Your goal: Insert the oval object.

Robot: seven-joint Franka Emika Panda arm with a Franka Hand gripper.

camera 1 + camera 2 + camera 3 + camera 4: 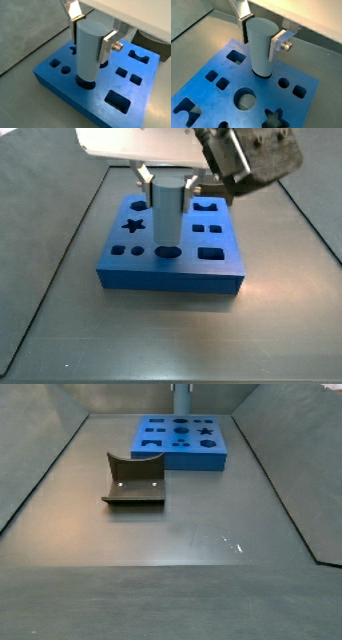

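Observation:
The oval object (89, 50), a tall pale grey-blue peg, stands upright between my gripper's (91, 34) silver fingers (107, 46), which are shut on its upper part. Its lower end hangs just above a dark hole (85, 82) in the blue block (67, 82). The peg (261, 47), gripper (262, 34) and block (211, 95) show in both wrist views. In a side view the peg (167, 213) hangs above the block's (174, 268) front row under the gripper (168, 180). In a side view the peg (181, 398), block and dark fixture show.
The block has several other cut-outs: a star (132, 225), a square (211, 253), a round hole (245, 98). The dark fixture (134, 481) stands on the grey floor in front of the block. Grey walls ring the floor.

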